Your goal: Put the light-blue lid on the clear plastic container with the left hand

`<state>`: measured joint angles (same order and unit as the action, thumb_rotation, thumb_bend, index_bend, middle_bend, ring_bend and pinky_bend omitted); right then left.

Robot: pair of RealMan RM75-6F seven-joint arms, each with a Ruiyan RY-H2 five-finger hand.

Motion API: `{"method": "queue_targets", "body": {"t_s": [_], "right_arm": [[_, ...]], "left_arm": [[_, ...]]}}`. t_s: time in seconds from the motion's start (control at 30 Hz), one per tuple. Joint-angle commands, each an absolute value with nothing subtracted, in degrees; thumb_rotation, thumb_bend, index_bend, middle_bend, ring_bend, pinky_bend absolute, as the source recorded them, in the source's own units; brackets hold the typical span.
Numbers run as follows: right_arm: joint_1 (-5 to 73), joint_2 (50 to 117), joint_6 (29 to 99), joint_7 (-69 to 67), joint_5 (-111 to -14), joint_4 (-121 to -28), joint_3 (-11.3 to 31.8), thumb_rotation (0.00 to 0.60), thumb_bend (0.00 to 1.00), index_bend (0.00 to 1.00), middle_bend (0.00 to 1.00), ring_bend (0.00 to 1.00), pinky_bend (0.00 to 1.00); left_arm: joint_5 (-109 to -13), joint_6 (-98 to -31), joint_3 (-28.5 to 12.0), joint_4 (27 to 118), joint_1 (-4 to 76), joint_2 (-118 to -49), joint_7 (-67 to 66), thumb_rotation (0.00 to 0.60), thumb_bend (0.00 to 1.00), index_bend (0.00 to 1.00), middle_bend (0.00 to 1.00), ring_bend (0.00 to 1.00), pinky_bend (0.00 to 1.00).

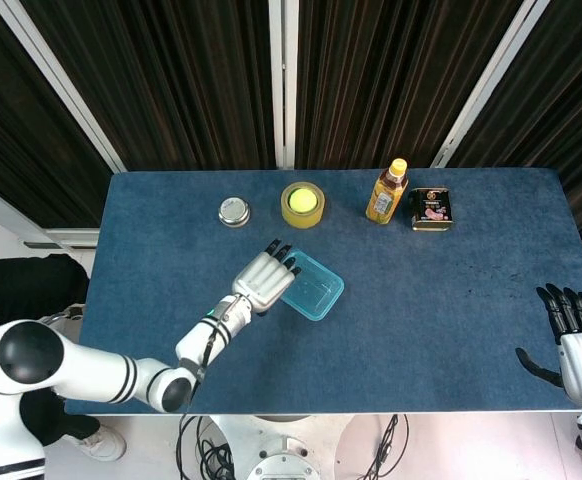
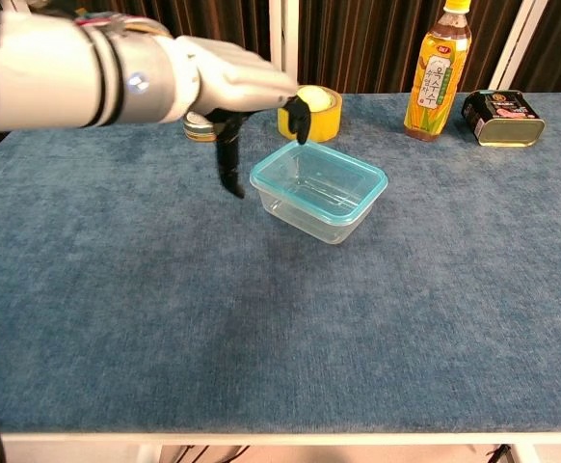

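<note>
The clear plastic container (image 1: 308, 286) (image 2: 319, 193) stands in the middle of the blue table with the light-blue lid (image 2: 321, 177) lying on its rim. My left hand (image 1: 262, 276) (image 2: 237, 92) hovers just to the left of the container, apart from it, fingers spread and holding nothing. My right hand (image 1: 572, 331) rests at the table's near right corner with its fingers apart and nothing in it; the chest view does not show it.
Along the far edge stand a small metal tin (image 1: 234, 212), a yellow tape roll (image 1: 302, 204) (image 2: 311, 111), an orange drink bottle (image 1: 386, 192) (image 2: 440, 69) and a dark can (image 1: 431, 210) (image 2: 502, 118). The blue table (image 1: 451, 300) has bare cloth on the right.
</note>
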<state>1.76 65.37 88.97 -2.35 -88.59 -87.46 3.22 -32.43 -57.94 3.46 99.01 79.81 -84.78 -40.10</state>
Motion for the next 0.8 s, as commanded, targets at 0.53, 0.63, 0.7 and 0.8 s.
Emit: {"method": "queue_targets", "body": {"t_s": [0.53, 0.63, 0.7, 0.8], "right_arm": [[1.7, 65.15, 89.09, -1.55, -88.64, -88.25, 3.23, 0.6, 0.16, 0.0, 0.06, 0.0, 0.01], [1.72, 65.18, 89.06, -1.36, -88.59, -88.41, 3.27, 0.6, 0.15, 0.0, 0.06, 0.0, 0.01], [1.74, 65.18, 89.01, -1.21, -88.64, -88.52, 3.23, 0.6, 0.15, 0.0, 0.06, 0.0, 0.01], [1.76, 65.23, 88.96, -1.08, -88.57, -88.62, 3.25, 0.6, 0.15, 0.0, 0.06, 0.0, 0.01]], "left_arm": [[-35.81, -57.59, 4.03, 97.31, 73.76, -88.29, -44.39, 0.6, 0.01, 0.25, 0.19, 0.02, 0.05], [-35.74, -57.49, 3.79, 96.88, 73.24, -88.81, -45.1, 0.6, 0.01, 0.25, 0.19, 0.02, 0.05], [-35.63, -57.26, 3.61, 96.63, 72.88, -89.14, -45.42, 0.6, 0.01, 0.25, 0.19, 0.02, 0.05], [-35.41, -56.89, 3.31, 96.39, 72.51, -89.49, -45.94, 0.6, 0.01, 0.25, 0.19, 0.02, 0.05]]}}
